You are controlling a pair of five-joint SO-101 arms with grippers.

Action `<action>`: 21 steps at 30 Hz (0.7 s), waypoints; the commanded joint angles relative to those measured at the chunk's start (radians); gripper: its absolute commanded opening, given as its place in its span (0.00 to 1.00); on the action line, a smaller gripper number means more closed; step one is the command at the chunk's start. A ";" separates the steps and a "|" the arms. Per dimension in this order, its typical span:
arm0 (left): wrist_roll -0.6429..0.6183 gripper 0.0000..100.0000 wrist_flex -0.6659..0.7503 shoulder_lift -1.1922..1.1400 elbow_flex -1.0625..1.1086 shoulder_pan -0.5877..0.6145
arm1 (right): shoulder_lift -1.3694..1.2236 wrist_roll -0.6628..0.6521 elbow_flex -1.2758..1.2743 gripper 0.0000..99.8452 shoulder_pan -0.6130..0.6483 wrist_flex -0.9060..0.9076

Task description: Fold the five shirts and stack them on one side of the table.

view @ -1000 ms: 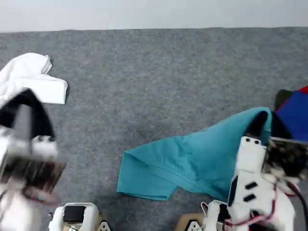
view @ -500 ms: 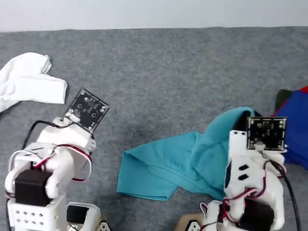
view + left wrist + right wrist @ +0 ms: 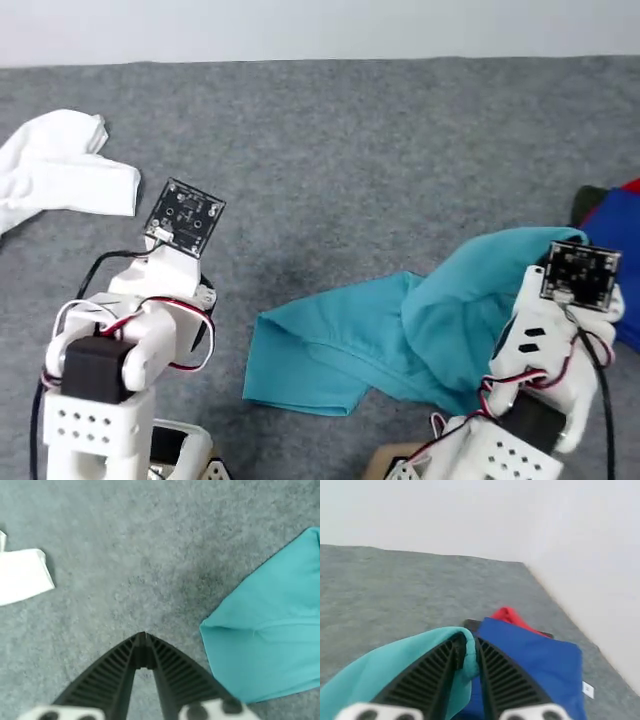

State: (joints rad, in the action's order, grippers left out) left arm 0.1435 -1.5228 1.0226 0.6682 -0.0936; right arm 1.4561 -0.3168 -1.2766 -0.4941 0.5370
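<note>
Right gripper [image 3: 466, 647] pinches teal shirt [image 3: 380, 335] edge (raised, beside blue shirt [image 3: 530, 655]); left gripper [image 3: 143, 642] pressed together over grey table [image 3: 150, 530].

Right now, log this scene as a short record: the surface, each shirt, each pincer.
surface: grey table
teal shirt: unfolded, rumpled, one edge lifted off the table
white shirt: bunched, on the left arm's side, apart from the teal one
pile on the right arm's side: blue shirt on top, red shirt and a dark cloth showing at its edge
left pincer: shut, empty, above bare table
right pincer: shut on the teal shirt's edge
</note>
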 commanded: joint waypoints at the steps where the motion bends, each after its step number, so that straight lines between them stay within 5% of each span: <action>1: -0.009 0.00 0.034 0.008 0.015 -0.006 | -0.004 -0.008 -0.061 0.01 -0.025 -0.137; 8: -0.008 0.00 0.069 0.006 0.071 -0.008 | 0.001 -0.005 -0.175 0.04 -0.019 -0.262; 14: -0.008 0.01 0.061 0.006 0.067 -0.008 | 0.005 -0.003 -0.110 0.37 -0.022 -0.111; 21: -0.008 0.10 0.063 0.006 0.064 -0.008 | 0.007 -0.002 0.100 0.33 -0.019 0.068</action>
State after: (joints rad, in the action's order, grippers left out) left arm 0.1435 -1.4737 1.0226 0.7434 -0.0936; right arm 1.4561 -0.3168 -1.3119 -0.5063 0.5416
